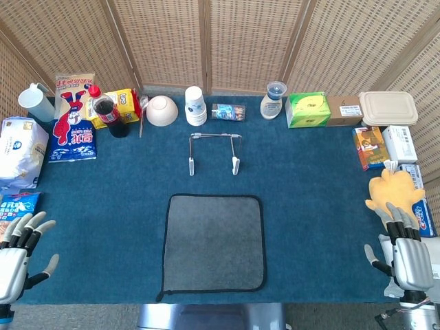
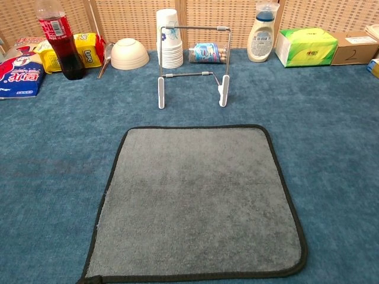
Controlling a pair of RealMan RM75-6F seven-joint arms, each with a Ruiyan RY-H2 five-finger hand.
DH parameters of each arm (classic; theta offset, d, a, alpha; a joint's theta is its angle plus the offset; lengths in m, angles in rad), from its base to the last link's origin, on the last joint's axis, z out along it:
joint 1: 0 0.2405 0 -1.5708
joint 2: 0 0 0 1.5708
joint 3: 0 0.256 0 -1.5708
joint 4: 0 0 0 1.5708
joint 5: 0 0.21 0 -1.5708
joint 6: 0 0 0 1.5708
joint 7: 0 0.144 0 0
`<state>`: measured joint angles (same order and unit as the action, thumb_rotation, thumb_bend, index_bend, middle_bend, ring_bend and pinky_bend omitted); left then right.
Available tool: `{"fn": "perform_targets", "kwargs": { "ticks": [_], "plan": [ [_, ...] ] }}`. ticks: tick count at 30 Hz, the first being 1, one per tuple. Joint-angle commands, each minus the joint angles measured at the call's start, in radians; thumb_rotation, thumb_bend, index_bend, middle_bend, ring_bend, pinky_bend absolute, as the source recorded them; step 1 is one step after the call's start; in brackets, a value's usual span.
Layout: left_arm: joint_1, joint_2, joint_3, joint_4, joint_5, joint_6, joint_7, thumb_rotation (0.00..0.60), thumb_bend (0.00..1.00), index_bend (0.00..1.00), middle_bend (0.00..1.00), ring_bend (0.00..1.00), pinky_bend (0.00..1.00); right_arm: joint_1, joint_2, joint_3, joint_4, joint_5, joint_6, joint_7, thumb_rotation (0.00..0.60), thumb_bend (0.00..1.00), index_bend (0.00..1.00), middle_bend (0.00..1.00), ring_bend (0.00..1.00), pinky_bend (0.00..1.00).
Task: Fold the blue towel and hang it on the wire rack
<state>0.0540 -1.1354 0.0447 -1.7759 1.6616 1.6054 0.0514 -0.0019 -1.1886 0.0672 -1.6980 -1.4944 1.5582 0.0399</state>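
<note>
A grey-blue towel point(image 1: 214, 242) with a black hem lies flat and unfolded on the blue table cover, filling the near middle of the chest view as the towel point(image 2: 195, 200). Behind it stands the wire rack point(image 1: 214, 152), upright on white feet, seen close as the rack point(image 2: 193, 65). My left hand point(image 1: 17, 256) hovers at the table's near left corner, fingers spread, holding nothing. At the near right corner my right hand point(image 1: 404, 249) is likewise spread and empty. Both hands are far from the towel and out of the chest view.
Along the back stand a cola bottle point(image 1: 108, 115), white bowl point(image 1: 161, 110), paper cup stack point(image 1: 196, 104), detergent bottle point(image 1: 272, 100), green tissue box point(image 1: 307, 109) and boxes. Snack bags point(image 1: 74, 120) line the left edge. A yellow toy point(image 1: 394, 192) and packets lie at right.
</note>
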Motion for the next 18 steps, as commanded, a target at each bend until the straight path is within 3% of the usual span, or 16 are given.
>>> {"fn": "perform_targets", "kwargs": {
  "ticks": [1,13,18],
  "plan": [
    [-0.026,0.012,-0.005,-0.007,0.007,-0.032,0.001,0.6,0.11,0.2,0.13,0.02,0.0,-0.001,-0.001,0.0,-0.002,0.003,-0.001,-0.005,0.6,0.33,0.15,0.07,0.0,0.0],
    [-0.219,0.051,-0.028,-0.089,0.01,-0.313,0.016,0.6,0.11,0.21,0.12,0.02,0.0,-0.01,0.002,0.007,-0.01,0.032,0.0,-0.026,0.6,0.33,0.15,0.07,0.0,0.0],
    [-0.366,0.021,-0.067,-0.084,-0.01,-0.507,0.003,0.6,0.11,0.22,0.12,0.02,0.0,-0.014,-0.001,0.013,-0.017,0.049,0.002,-0.046,0.6,0.33,0.15,0.07,0.0,0.0]
  ]
}}
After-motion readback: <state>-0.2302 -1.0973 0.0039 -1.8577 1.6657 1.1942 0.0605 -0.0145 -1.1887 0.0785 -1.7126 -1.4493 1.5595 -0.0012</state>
